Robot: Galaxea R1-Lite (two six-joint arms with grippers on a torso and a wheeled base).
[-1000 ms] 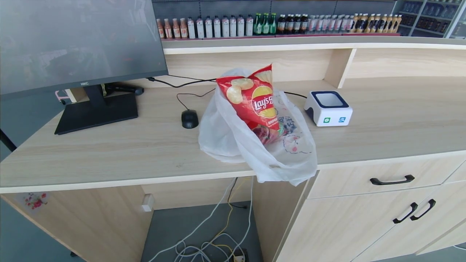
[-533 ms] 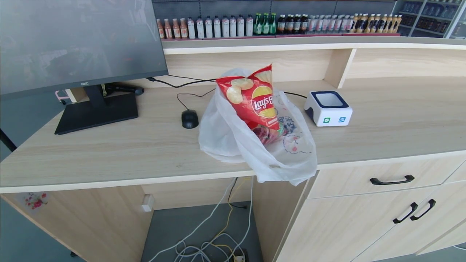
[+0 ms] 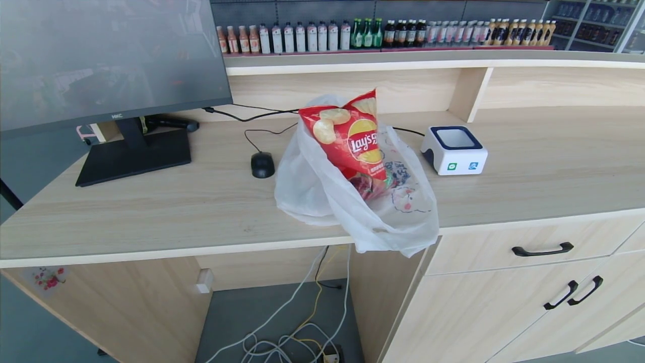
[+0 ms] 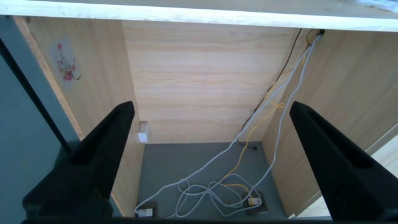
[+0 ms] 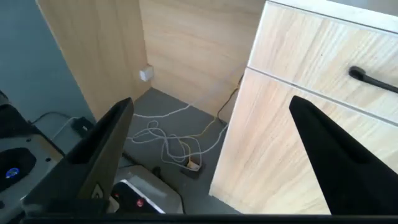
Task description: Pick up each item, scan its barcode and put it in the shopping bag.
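Observation:
A red bag of potato chips [image 3: 351, 142] stands upright inside a translucent white shopping bag [image 3: 352, 201] at the counter's front edge, and part of the bag hangs over the edge. A white barcode scanner [image 3: 453, 150] with a dark-rimmed window sits just right of the bag. My left gripper [image 4: 211, 155] hangs open below counter level, facing the knee space with its cables. My right gripper [image 5: 211, 162] is open too, low beside the drawer front, with nothing between its fingers.
A monitor [image 3: 108, 60] on a black stand fills the counter's left side, with a black mouse [image 3: 262, 164] beside the bag. A raised shelf [image 3: 433, 63] runs along the back. Drawers with black handles [image 3: 542, 250] sit under the right half. Loose cables [image 3: 282, 338] lie on the floor.

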